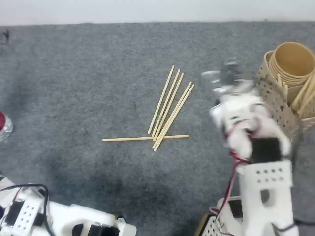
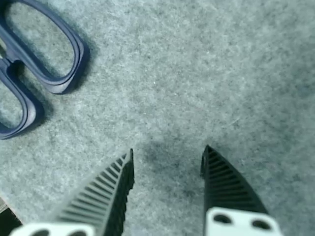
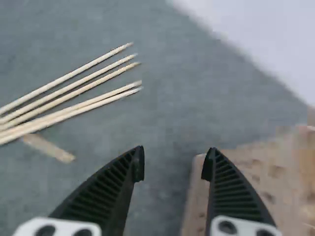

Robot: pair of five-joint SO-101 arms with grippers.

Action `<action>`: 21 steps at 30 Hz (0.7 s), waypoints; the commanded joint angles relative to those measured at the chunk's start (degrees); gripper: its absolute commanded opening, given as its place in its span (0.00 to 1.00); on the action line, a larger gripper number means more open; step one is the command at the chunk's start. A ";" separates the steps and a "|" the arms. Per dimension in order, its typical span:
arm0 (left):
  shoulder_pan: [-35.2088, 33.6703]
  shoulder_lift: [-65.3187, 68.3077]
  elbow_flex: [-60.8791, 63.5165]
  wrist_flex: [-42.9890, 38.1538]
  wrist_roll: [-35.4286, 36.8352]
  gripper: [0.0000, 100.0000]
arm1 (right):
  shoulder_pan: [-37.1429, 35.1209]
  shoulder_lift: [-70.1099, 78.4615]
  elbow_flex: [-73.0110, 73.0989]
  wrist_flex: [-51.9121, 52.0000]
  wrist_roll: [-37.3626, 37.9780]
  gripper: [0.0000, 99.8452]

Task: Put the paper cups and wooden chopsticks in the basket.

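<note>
Grey mat (image 1: 74,73): covers the whole table; serves as a soft bed for every loose piece, so thin sticks lie flat on it and probably resist being scooped.
Right arm (image 1: 261,167): stands at the near edge beside the basket and leans out over the mat; likely stationed there for short trips between stick pile and basket.
Left arm (image 1: 59,219): sits low at the opposite near corner, well apart from the task's things.
Basket (image 1: 275,98): rests at the right side of the mat with its perforated wall toward the right arm; holds what is already in.
Paper cups (image 1: 294,59): nested into one stack, mouth up, inside the basket; by the look of it, that half of the job is finished.
Right gripper (image 3: 173,164): parted wide at the jaws, gripping nothing; hangs just beside the basket, between it and the loose sticks, free for a pick.
Left gripper (image 2: 167,164): likewise spread and empty, hovering over bare mat.
Scissors (image 2: 78,49): dark blue handles, flat on the mat near the left gripper; no part of the task.
Loose chopsticks (image 1: 170,108): lie mid-mat in a narrow fan, bunched and touching at the near ends, splayed at the far ends; outside the basket, so the work left.
Chopsticks in the basket (image 1: 306,93): lean against the cups and the wall, poking above the rim.
Crossing chopstick (image 1: 128,139): lies sideways across the fan's bunched ends.
</note>
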 commanded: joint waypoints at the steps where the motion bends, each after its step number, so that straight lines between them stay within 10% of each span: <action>1: 0.62 -1.23 -0.31 -1.05 -0.70 0.22 | -10.15 3.21 -4.22 3.91 1.76 0.20; 13: 0.53 -1.23 -0.31 -1.05 -0.70 0.22 | -19.03 37.14 -15.91 2.07 8.18 0.20; 21: 0.53 -1.23 -0.31 -1.05 -0.70 0.22 | -15.16 60.18 -39.47 2.07 -30.86 0.12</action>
